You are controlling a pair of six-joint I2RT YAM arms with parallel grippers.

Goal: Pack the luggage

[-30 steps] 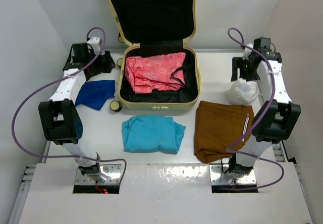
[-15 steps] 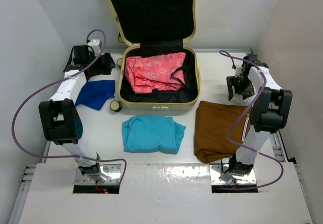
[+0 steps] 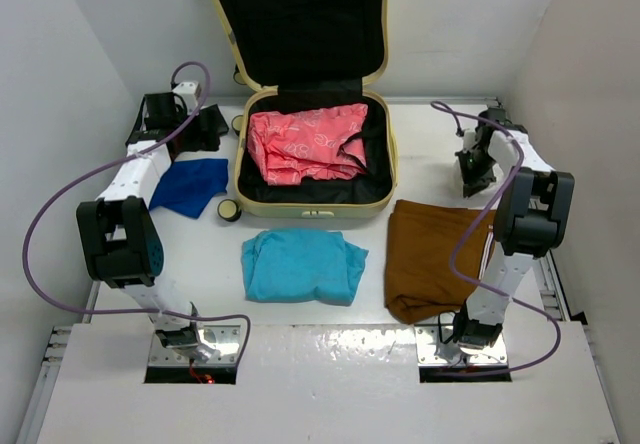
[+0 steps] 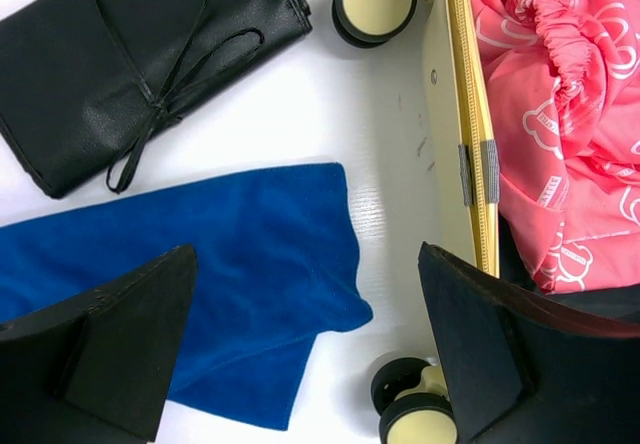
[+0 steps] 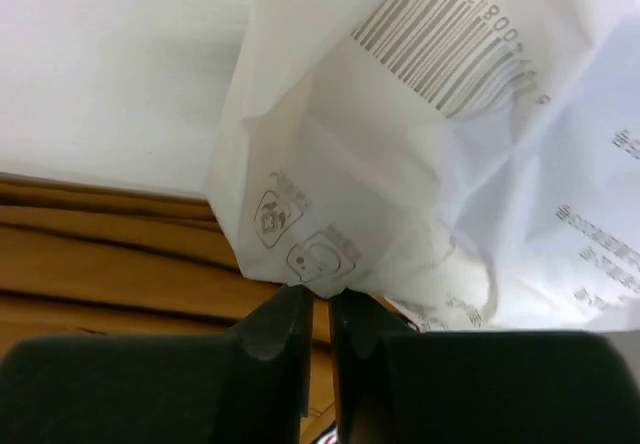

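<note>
- while the folded turquoise cloth (image 3: 303, 265) at the near middle of the table (image 3: 330, 349) lies just where it did a second ago, the brown garment (image 3: 435, 256) to its right hasn't budged either.
- left side now: the blue cloth (image 3: 190, 185) is flat on the table beside the luggage, same spot as before.
- left gripper (image 4: 305, 334) hangs above that blue cloth with its jaws spread wide and nothing between them, no change there over the last second.
- and here's the action: the right gripper (image 5: 320, 299) has dropped low past the brown garment's far edge, and its jaws, apart a moment ago, are now pinched almost together on a fold of the white plastic bag (image 5: 450, 144).
- from above that bag was in plain sight a second ago; now the right arm covers it.
- the luggage (image 3: 315, 207) sits open at the far middle of the table, lid upright against the back wall, pink garment (image 3: 305, 144) in its lower half, unmoved.
- black pouch (image 4: 140, 64) lies tied shut beyond the blue cloth, near a luggage wheel.
</note>
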